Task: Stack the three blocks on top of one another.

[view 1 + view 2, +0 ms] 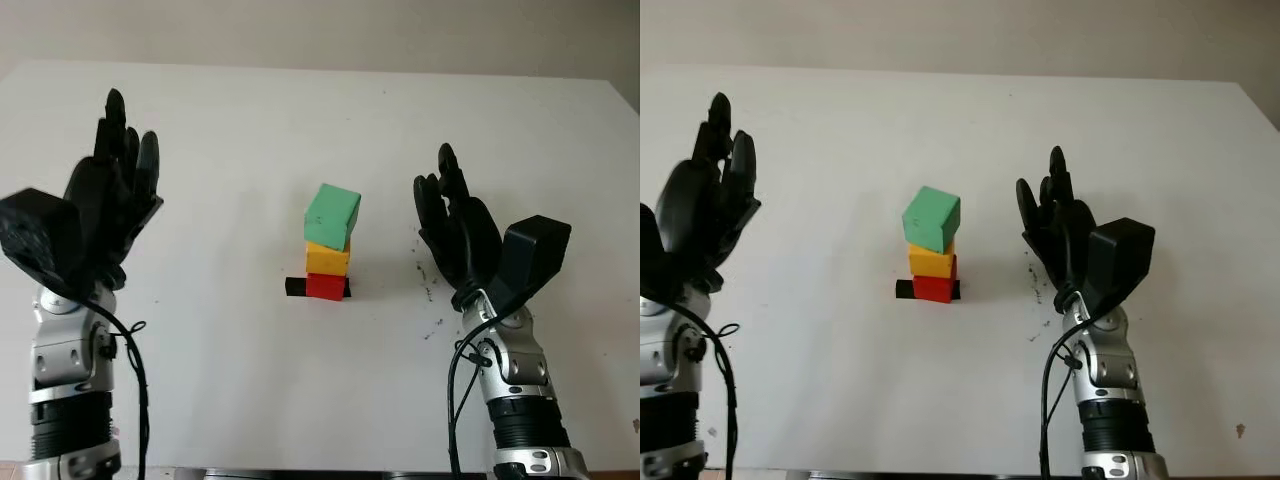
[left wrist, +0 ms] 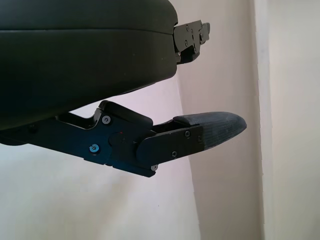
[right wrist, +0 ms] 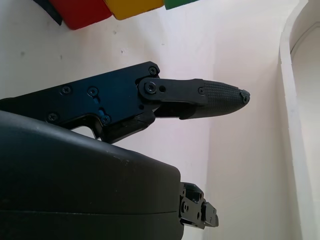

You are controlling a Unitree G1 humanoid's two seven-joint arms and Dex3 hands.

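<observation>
A stack stands mid-table: the red block (image 1: 325,287) at the bottom, the yellow block (image 1: 327,258) on it, and the green block (image 1: 332,216) on top, turned a little askew. The same three show in the right wrist view as red block (image 3: 80,12), yellow block (image 3: 132,7) and green block (image 3: 177,3). My right hand (image 1: 455,215) is open, raised to the right of the stack and apart from it. My left hand (image 1: 115,185) is open, held up well to the left.
The white table (image 1: 230,370) carries a small black marker (image 1: 296,287) beside the red block. A few dark specks (image 1: 430,290) dot the surface near my right hand. The table's far edge runs along the top.
</observation>
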